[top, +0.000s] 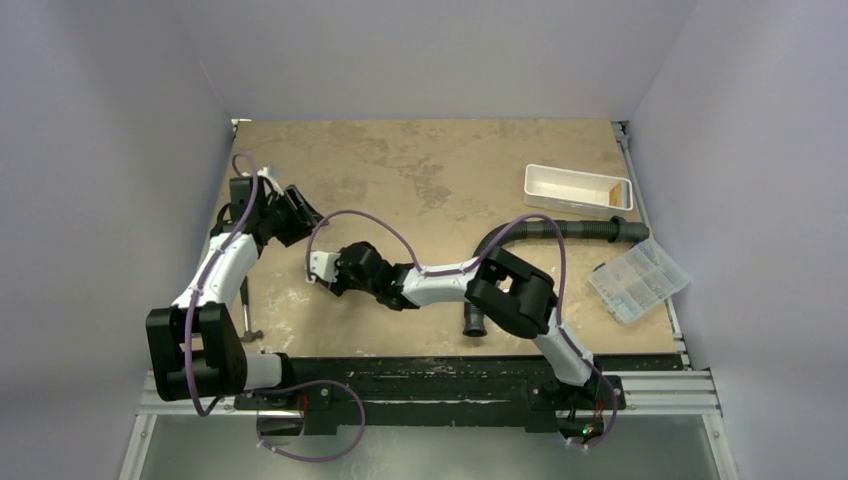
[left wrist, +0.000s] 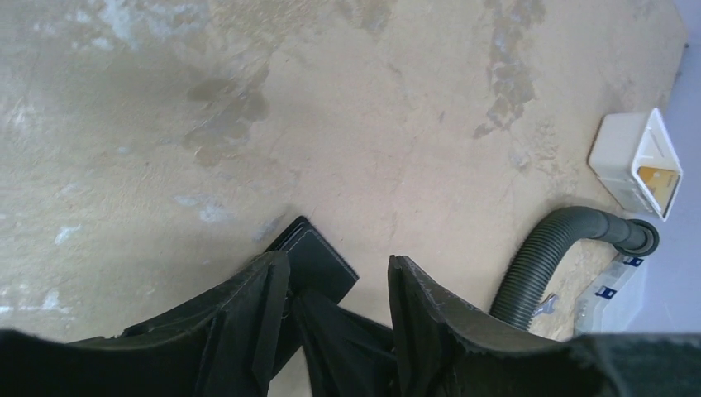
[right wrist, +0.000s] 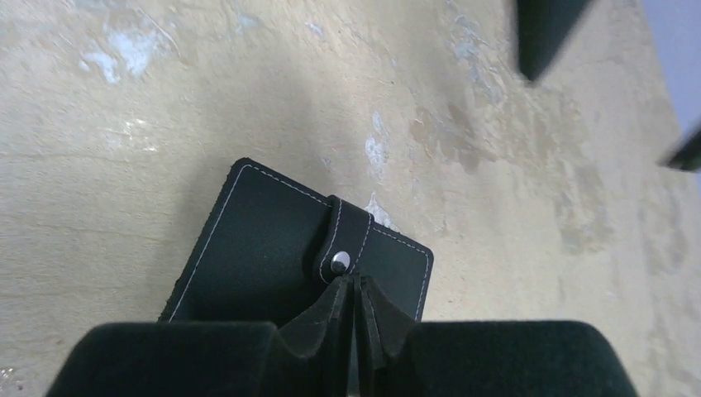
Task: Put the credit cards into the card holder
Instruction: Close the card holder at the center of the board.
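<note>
— Left gripper (left wrist: 337, 263) stands with jaws apart. And the right gripper (right wrist: 354, 285)?
— Nearly closed, only a slit; we cannot tell whether it pinches anything. We find the card holder (right wrist: 256, 248) flat on the table (right wrist: 124, 99), left side, at its tips.

Left arm (top: 222, 268) was extended forward along the left side, elbow folded near its base. Left hand (left wrist: 337, 266) was open, its fingers clearly parted. Right arm (top: 448, 282) was stretched across to the left, wrist low. Right hand (right wrist: 355, 285) had its fingers all but together, with only a thin slit between them.
</note>
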`<state>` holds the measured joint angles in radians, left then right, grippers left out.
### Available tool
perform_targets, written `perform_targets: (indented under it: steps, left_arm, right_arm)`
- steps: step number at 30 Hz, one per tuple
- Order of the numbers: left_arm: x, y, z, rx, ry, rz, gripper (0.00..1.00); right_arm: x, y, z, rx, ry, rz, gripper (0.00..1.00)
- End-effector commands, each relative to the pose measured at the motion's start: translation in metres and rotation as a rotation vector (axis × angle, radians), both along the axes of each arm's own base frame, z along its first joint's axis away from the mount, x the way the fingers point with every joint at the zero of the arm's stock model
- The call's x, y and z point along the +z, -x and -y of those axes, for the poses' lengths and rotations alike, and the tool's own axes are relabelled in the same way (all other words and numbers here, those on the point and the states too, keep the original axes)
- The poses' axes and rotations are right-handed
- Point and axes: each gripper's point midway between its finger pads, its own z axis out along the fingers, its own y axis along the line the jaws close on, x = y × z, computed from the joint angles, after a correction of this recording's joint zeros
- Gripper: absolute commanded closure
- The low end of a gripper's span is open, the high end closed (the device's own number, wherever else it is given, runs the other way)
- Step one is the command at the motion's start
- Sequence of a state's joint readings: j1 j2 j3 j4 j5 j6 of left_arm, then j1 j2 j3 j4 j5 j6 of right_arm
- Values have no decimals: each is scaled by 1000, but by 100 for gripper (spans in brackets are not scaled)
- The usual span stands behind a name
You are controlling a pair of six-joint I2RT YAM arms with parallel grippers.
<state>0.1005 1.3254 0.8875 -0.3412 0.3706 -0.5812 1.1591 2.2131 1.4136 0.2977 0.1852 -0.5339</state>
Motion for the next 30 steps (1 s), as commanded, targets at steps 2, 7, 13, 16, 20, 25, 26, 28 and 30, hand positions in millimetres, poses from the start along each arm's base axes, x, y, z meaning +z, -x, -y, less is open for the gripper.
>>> perform_targets:
  steps: [2, 7, 13, 16, 20, 25, 26, 28, 30]
  left_arm:
    - [-35, 27, -8, 12, 1, -114, 49]
    - [-50, 43, 0, 43, 110, -143, 62]
    - [-62, 48, 19, -8, 233, -155, 90]
    - [-60, 45, 22, -13, 263, -139, 99]
    - [-62, 42, 25, -14, 286, -139, 100]
    - [-73, 41, 30, -29, 329, -151, 100]
    - [-76, 43, 29, -25, 322, -160, 100]
    - [-84, 48, 30, -18, 322, -172, 100]
    - [-91, 55, 31, -8, 331, -187, 100]
  right_arm:
    - [-121, 75, 55, 60, 178, -526, 83]
    - [-115, 62, 59, 4, 103, -605, 85]
    - [-117, 61, 59, 8, 97, -630, 89]
    - [-118, 60, 60, 4, 98, -629, 91]
    - [-119, 61, 59, 4, 97, -630, 93]
    - [-121, 61, 57, 7, 99, -637, 94]
    - [-121, 61, 58, 7, 100, -639, 94]
    - [-121, 61, 58, 6, 101, -639, 95]
    - [-122, 61, 58, 6, 103, -641, 96]
